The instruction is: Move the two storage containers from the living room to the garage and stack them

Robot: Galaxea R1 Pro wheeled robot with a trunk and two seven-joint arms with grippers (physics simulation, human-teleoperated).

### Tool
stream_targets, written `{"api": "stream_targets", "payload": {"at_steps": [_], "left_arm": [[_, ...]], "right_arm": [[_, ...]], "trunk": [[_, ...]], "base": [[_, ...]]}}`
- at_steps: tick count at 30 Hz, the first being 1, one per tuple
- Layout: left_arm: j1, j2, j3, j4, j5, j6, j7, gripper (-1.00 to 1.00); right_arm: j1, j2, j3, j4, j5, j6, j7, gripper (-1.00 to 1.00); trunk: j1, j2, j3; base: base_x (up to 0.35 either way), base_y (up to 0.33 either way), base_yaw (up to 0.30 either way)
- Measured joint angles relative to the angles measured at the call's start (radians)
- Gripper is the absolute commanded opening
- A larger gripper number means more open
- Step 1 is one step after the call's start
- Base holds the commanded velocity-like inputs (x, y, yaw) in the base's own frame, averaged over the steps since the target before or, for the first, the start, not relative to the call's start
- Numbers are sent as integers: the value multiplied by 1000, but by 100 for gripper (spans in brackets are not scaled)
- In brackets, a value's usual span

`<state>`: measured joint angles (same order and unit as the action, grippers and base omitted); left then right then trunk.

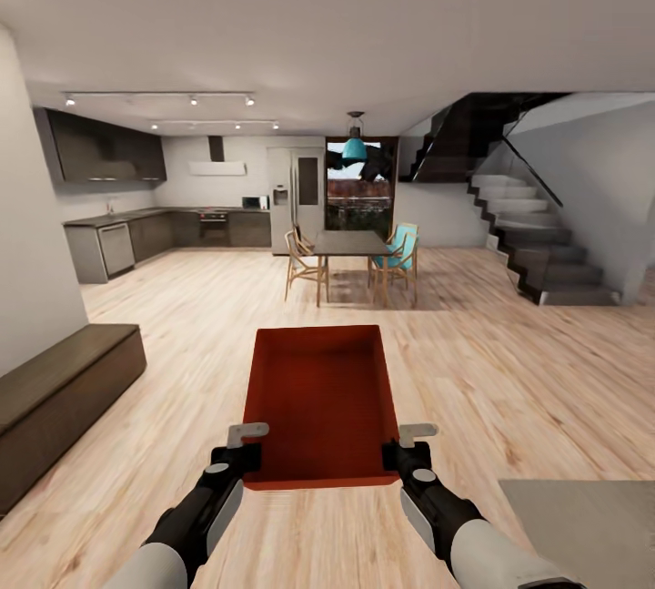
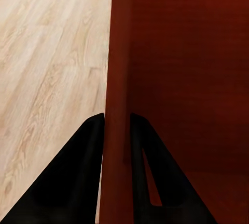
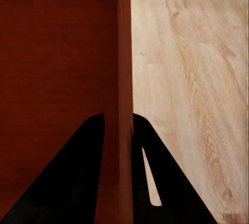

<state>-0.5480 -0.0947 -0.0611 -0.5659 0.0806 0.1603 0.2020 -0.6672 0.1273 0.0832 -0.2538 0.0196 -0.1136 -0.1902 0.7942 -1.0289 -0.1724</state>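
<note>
One orange-red storage container [image 1: 320, 402] hangs in front of the robot above the light wood plank floor [image 1: 509, 361], carried by both arms, its long axis running straight away from the trunk toward the dining table [image 1: 350, 245]. The left gripper [image 1: 244, 452] pinches the container's left wall near its near corner, and the right gripper [image 1: 405, 451] pinches the right wall near the opposite near corner; each wrist view shows a thin red wall clamped between two dark fingers [image 2: 88, 182] [image 3: 85, 182], one inside the bin and one outside. Both arms sit equally close, so the load looks balanced, with the far end unsupported. The room is still the open living space, not the garage, so I judge the carry to be under way. A long dark bench [image 1: 64, 398] lies along the left wall, a pale surface [image 1: 591, 516] sits at the near right, and the staircase [image 1: 537, 243] stands far right. The way ahead is open floor up to the table and chairs [image 1: 396, 261].
</note>
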Motion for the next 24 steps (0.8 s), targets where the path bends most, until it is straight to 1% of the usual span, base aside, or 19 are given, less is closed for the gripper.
{"api": "stream_targets", "payload": {"at_steps": [4,16,19,24], "left_arm": [[0,0,0,0,0,0,0,-100],[0,0,1,-3,-2,3,0,-100],[0,-1,2,-2,-3,2,0,-100],[0,0,0,0,-1,1,0,-100]], "right_arm": [[0,0,0,0,0,0,0,-100],[0,0,0,0,-2,0,0,-100],[0,-1,0,0,-2,0,2,-100],[0,-1,0,0,0,1,2,-100]], "trunk": [[0,0,0],[1,0,0],[0,0,0],[0,0,0]], "base": [[259,0,-283],[20,0,-279],[147,0,-101],[284,0,-21]]}}
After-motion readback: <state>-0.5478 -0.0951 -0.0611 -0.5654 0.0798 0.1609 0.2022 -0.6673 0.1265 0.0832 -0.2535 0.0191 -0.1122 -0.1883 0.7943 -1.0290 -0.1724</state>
